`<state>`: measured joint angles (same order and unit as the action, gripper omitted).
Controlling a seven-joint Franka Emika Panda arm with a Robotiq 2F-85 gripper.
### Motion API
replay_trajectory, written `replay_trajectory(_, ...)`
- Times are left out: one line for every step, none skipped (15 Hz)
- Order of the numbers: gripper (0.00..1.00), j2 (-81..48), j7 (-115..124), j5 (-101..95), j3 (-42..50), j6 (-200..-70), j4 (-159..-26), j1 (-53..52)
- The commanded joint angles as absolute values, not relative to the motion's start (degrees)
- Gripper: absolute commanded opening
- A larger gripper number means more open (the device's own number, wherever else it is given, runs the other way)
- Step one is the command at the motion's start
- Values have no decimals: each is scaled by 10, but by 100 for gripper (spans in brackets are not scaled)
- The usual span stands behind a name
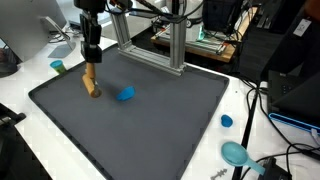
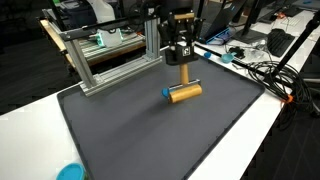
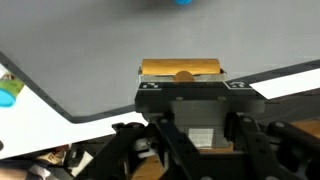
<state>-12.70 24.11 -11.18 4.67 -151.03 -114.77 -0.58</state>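
Note:
My gripper (image 1: 90, 62) (image 2: 183, 60) hangs at a tilt over the dark grey mat (image 1: 160, 130) (image 2: 150, 130). It is shut on the upright wooden handle (image 2: 184, 74) of a wooden mallet-like piece. The piece's cylindrical head (image 2: 186, 93) (image 1: 91, 84) hangs clear of the mat. In the wrist view the wooden head (image 3: 180, 68) lies crosswise just beyond the jaws (image 3: 190, 130). A small blue object (image 1: 126, 94) (image 3: 183, 2) lies on the mat a short way from the head, untouched. In an exterior view its blue (image 2: 167, 95) shows at the end of the head.
An aluminium frame (image 1: 150, 45) (image 2: 110, 55) stands along the mat's far edge. On the white table lie a small blue cap (image 1: 226, 121), a teal bowl (image 1: 236, 153) (image 2: 70, 172) and a small teal item (image 1: 58, 66). Cables (image 2: 262, 72) run beside the mat.

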Motion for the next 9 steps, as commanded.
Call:
replay_trajectory(22,-48,86,-68,22,-1478,-1166,17)
replay_trajectory(22,-38,44,-51,15,-1472,-1167,19)
replay_trajectory(22,-31,7,-37,11,-1467,-1168,16)
replay_trajectory(22,-24,-29,-21,6,-1463,-1172,13)
replay_trajectory(22,-21,-64,-5,1,-1461,-1177,11)
replay_trajectory(22,-21,-100,13,-5,-1462,-1184,8)
replay_trajectory(22,-22,-135,30,-12,-1464,-1193,6)
replay_trajectory(22,-25,-171,45,-17,-1464,-1200,4)
replay_trajectory(22,-32,-205,53,-20,-1459,-1205,4)
